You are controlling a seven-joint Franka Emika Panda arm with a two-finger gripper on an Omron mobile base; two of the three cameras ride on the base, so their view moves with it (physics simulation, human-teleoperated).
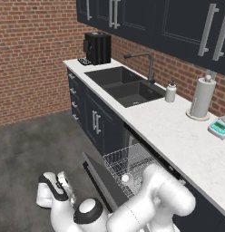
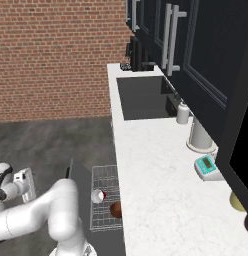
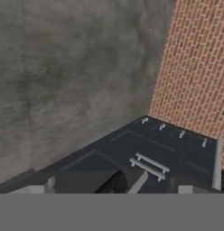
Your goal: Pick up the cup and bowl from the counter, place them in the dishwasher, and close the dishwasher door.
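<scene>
The dishwasher door (image 1: pixel 103 181) hangs open beneath the white counter (image 1: pixel 178 131), and the light-grey wire rack (image 2: pixel 106 197) is pulled out over it. In the rack the red cup (image 2: pixel 98 196) lies with its white inside showing, also visible in the left base view (image 1: pixel 126 178). Beside it in the rack sits the dark-brown bowl (image 2: pixel 116 209). My gripper (image 2: pixel 27 184) is low over the floor, to the left of the door and apart from it, open with nothing in it. The left base view shows my gripper (image 1: pixel 65 185) there too. The hand view looks along navy cabinet fronts (image 3: pixel 150 164).
A sink (image 1: pixel 125 84) with a faucet, a black coffee machine (image 1: pixel 97 47), a soap bottle (image 1: pixel 170 92), a paper-towel roll (image 1: pixel 201 97) and a small scale (image 2: pixel 207 167) are on the counter. A yellow cylinder (image 2: pixel 238 202) stands far right. Bare grey floor (image 1: pixel 37 145) lies left of the cabinets.
</scene>
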